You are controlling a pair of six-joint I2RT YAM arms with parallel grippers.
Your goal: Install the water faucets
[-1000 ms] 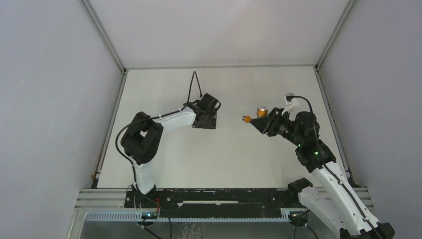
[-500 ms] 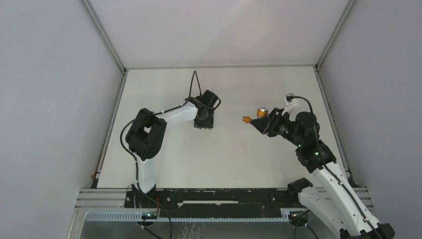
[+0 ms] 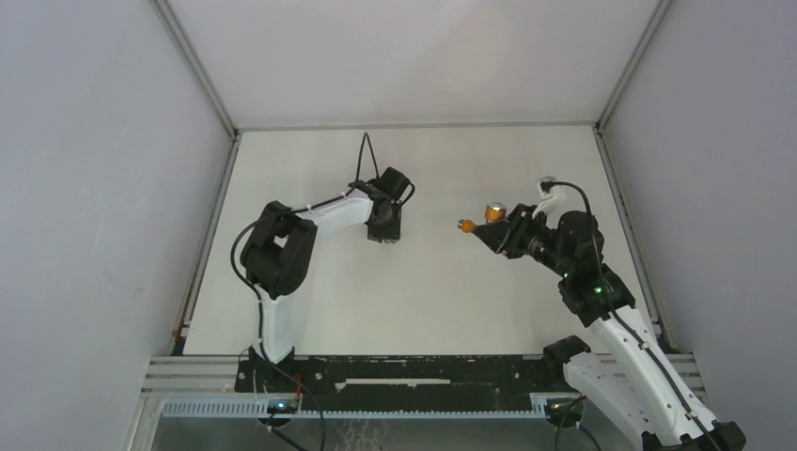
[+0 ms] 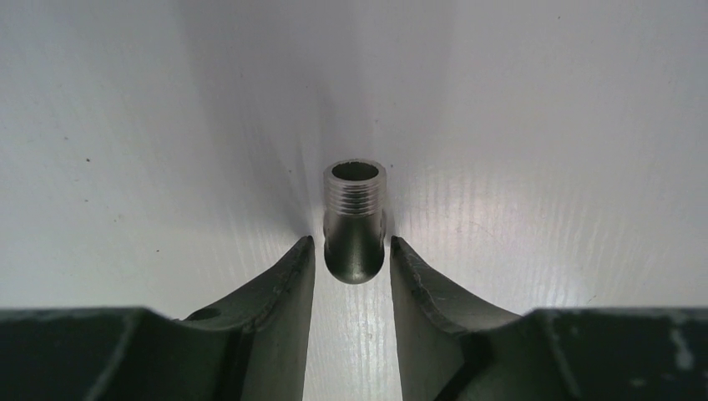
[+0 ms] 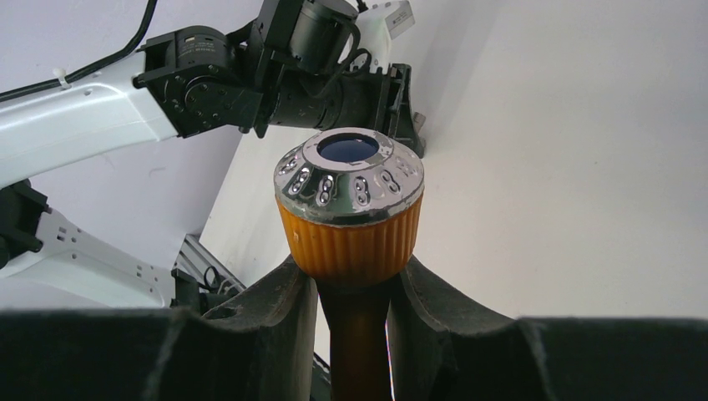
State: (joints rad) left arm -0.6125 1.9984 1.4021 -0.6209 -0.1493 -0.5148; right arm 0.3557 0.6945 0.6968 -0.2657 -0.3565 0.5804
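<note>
Left claw (image 4: pixel 352 251): drawn narrower than a second earlier, fingers closely flanking the grey metal fitting (image 4: pixel 355 219) on the white tabletop (image 4: pixel 543 125); whether it gripped could not be told. Right claw (image 5: pixel 351 280): clamped on the orange tap body (image 5: pixel 351 234), well apart from the fitting.

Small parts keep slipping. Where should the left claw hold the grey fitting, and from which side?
Pinch the grey fitting on its smooth body, below the threads, coming down from above as the left claw is lined up. Its threaded mouth points up and should stay free.
</note>
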